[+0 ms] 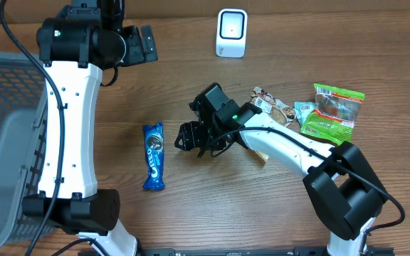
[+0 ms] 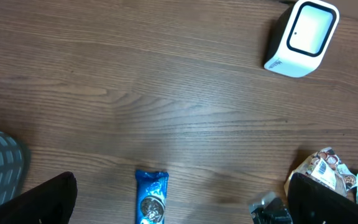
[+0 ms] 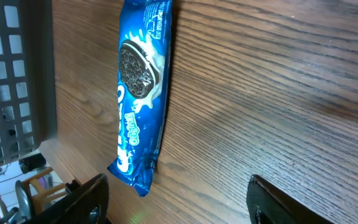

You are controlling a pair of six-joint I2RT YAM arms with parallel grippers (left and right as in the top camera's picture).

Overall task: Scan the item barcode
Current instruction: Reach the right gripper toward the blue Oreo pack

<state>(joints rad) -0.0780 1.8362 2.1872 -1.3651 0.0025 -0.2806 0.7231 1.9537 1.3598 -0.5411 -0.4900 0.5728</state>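
Note:
A blue Oreo pack (image 1: 154, 156) lies flat on the wooden table, label up; no barcode shows on it. It also appears in the left wrist view (image 2: 151, 196) and the right wrist view (image 3: 140, 81). The white scanner (image 1: 231, 33) stands at the back of the table, seen too from the left wrist (image 2: 303, 37). My right gripper (image 1: 184, 136) hovers just right of the pack, open and empty (image 3: 191, 205). The pack lies ahead of its left finger (image 3: 82, 199). My left gripper (image 1: 142, 44) is high at the back, open and empty (image 2: 182, 208).
A grey mesh basket (image 1: 6, 142) fills the left edge. A green snack bag (image 1: 333, 110) and other wrappers (image 1: 276, 108) lie at the right, behind my right arm. Bare wood lies between the Oreo pack and the scanner.

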